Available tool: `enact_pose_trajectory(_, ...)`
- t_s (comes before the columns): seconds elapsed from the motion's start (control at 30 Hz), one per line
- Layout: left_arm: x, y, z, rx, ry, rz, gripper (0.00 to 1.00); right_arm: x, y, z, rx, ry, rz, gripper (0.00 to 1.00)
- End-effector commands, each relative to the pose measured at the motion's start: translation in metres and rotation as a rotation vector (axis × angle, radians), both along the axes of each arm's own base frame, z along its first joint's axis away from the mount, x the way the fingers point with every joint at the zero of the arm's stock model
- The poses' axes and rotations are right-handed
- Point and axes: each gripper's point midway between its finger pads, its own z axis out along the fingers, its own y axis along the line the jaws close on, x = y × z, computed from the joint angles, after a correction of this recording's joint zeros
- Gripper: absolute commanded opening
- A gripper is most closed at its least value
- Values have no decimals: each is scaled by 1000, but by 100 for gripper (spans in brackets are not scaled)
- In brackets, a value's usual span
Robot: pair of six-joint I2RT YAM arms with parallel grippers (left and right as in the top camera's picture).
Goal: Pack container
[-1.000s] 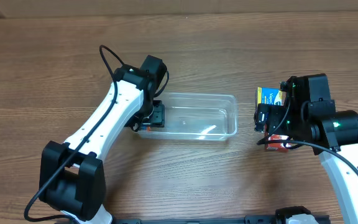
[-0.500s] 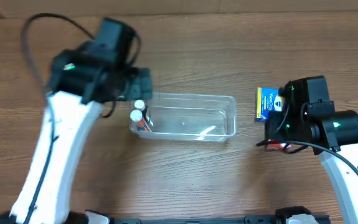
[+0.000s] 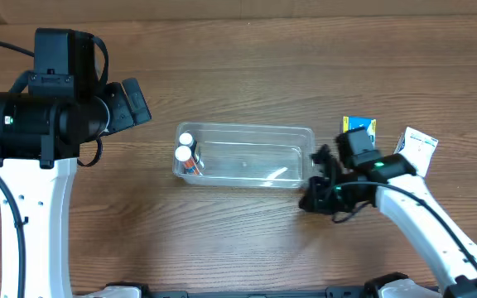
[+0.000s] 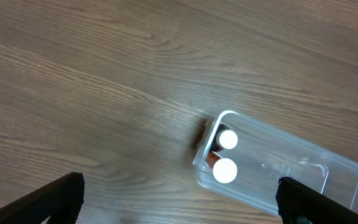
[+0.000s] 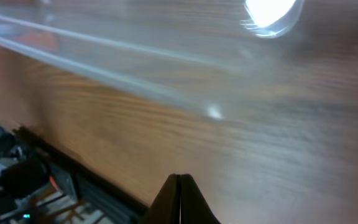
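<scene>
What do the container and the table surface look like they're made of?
The container looks like clear, glossy plastic: grain shows through and light glints off it. The table looks like wood or wood-print laminate, matte; I cannot tell which.

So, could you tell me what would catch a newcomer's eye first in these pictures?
The clear container in the middle of the table, with two white-capped bottles standing at its left end. Next, the right arm's fingers, shut and low by the container's front right corner, with a blue and yellow packet and a white packet lying beyond.
</scene>
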Motion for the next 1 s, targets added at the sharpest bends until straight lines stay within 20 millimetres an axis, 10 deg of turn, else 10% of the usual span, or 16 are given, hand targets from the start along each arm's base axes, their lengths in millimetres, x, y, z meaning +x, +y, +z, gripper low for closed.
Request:
enact_pose_trajectory(0.0, 0, 0, 3, -11, -7, 5, 100, 17, 2, -14, -91, -33, -76, 4)
enact_pose_trajectory(0.23, -2, 0, 2, -5, 5, -5, 100, 61, -21, -24, -247, -203, -168, 6)
enact_pose_trajectory(0.43, -3, 0, 1, -4, 8, -5, 100, 54, -43, -25, -347, -150, -282, 9)
enact_pose_trajectory(0.5, -3, 0, 1, 0, 9, -12, 100, 70, -70, -2, -430, -217, -394, 22)
enact_pose_trajectory(0.6, -3, 0, 1, 5, 10, -21, 100, 108, -104, 58, -467, -375, -510, 77)
enact_pose_trajectory(0.73, -3, 0, 1, 5, 9, -21, 100, 149, -129, 115, -491, -575, -439, 88)
enact_pose_trajectory(0.97, -3, 0, 1, 5, 10, -21, 100, 174, -168, 45, -554, -466, -224, 100)
